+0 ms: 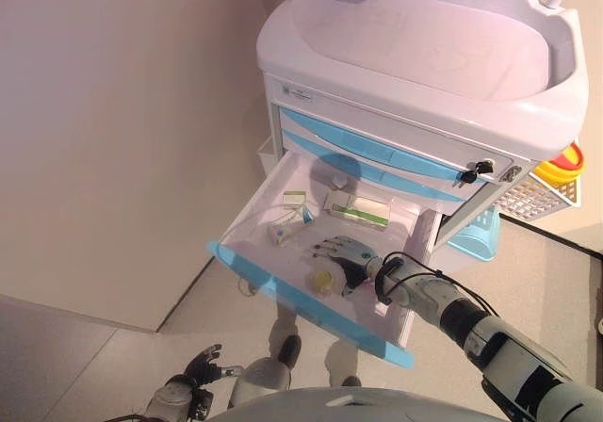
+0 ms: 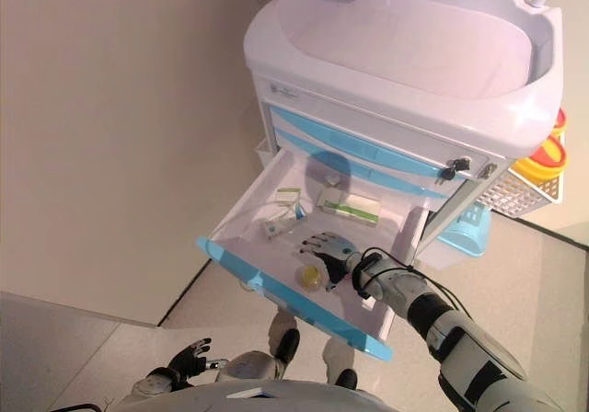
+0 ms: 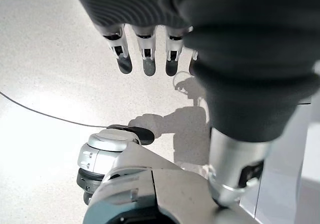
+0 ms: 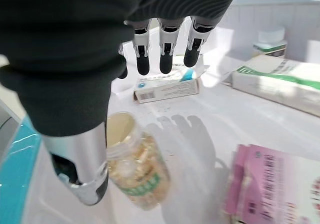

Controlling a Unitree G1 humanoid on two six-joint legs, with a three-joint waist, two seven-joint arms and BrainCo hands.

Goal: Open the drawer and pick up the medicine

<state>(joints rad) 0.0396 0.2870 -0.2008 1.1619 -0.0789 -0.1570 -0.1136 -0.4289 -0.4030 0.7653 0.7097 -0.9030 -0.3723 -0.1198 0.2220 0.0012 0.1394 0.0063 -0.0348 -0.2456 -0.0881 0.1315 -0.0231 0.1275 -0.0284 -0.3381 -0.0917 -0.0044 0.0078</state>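
Observation:
The cart's bottom drawer (image 1: 283, 295), white with a light blue front, stands pulled far out. In it stands a small clear medicine jar (image 4: 135, 164) with yellowish contents and a green label, upright near the front (image 1: 323, 280). My right hand (image 1: 344, 255) hovers open in the drawer just over and behind the jar, fingers (image 4: 165, 54) straight and thumb beside it, gripping nothing. A small white box (image 4: 165, 90) lies past the fingertips. My left hand (image 1: 198, 364) hangs low by the floor at the lower left, fingers (image 3: 145, 54) relaxed.
The drawer also holds a long white-and-green box (image 1: 358, 211), a small green-topped box (image 1: 295, 197) and a pink packet (image 4: 275, 184). The white cart top (image 1: 424, 45) overhangs the drawer. Keys (image 1: 476, 170) hang from a lock. A basket with a yellow container (image 1: 563, 163) hangs at the right.

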